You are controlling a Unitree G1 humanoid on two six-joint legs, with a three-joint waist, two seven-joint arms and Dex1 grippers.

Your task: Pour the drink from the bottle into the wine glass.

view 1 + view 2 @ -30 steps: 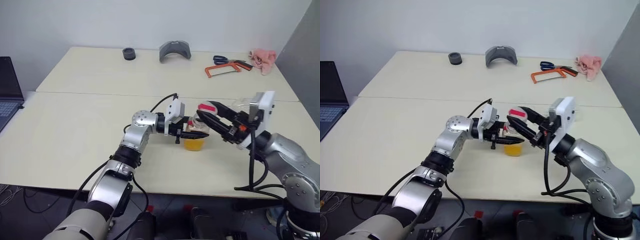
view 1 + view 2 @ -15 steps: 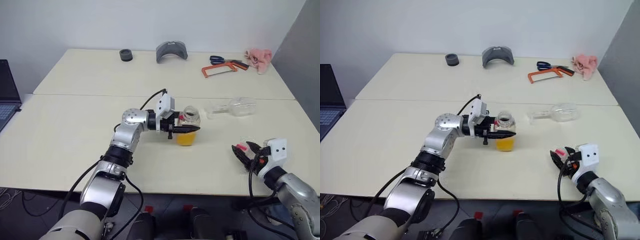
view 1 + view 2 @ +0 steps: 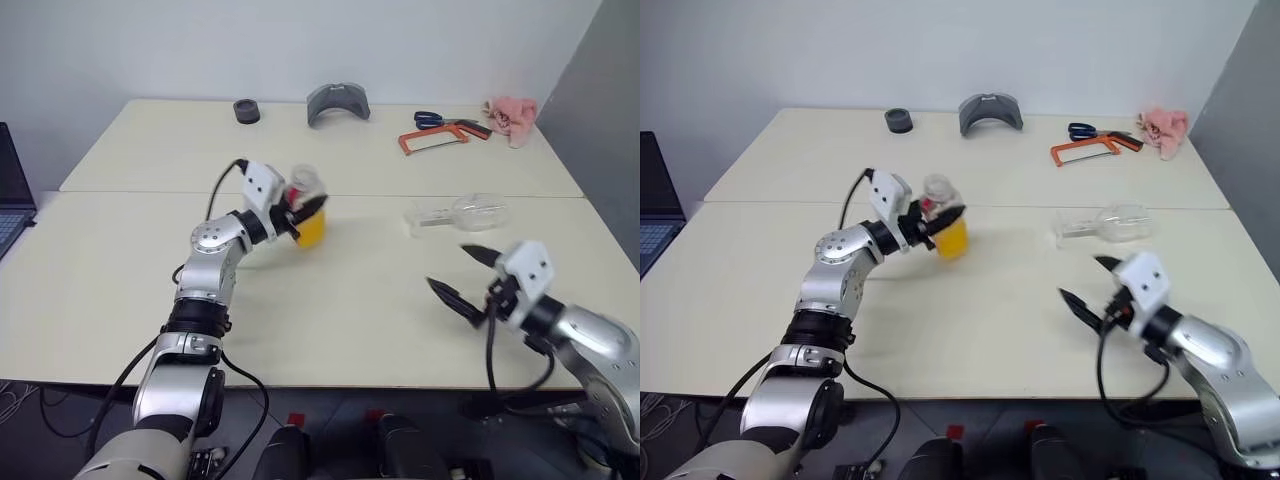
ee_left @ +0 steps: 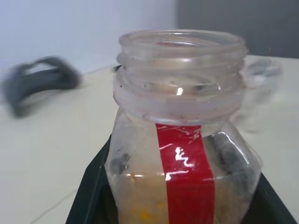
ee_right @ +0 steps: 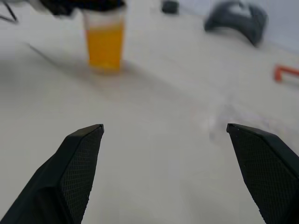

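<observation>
2 grippers: left gripper (image 3: 300, 212) clamped on bottle (image 3: 306, 215), cap off; right gripper (image 3: 462, 274) spread wide, empty.
Bottle: upright, left of table (image 3: 350, 310) centre.
Glass: wine glass (image 3: 462, 213) lies on its side, stem pointing toward the bottle.
Nearer arm: right.

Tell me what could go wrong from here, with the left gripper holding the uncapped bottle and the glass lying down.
1. The wine glass lies on its side on the table, so it can't take a pour until stood up, and it could roll.
2. The bottle, open-mouthed in the left gripper, holds the drink; a tilt or quick swing could spill it.
3. The right gripper is open and empty near the table's front, apart from the glass.
</observation>
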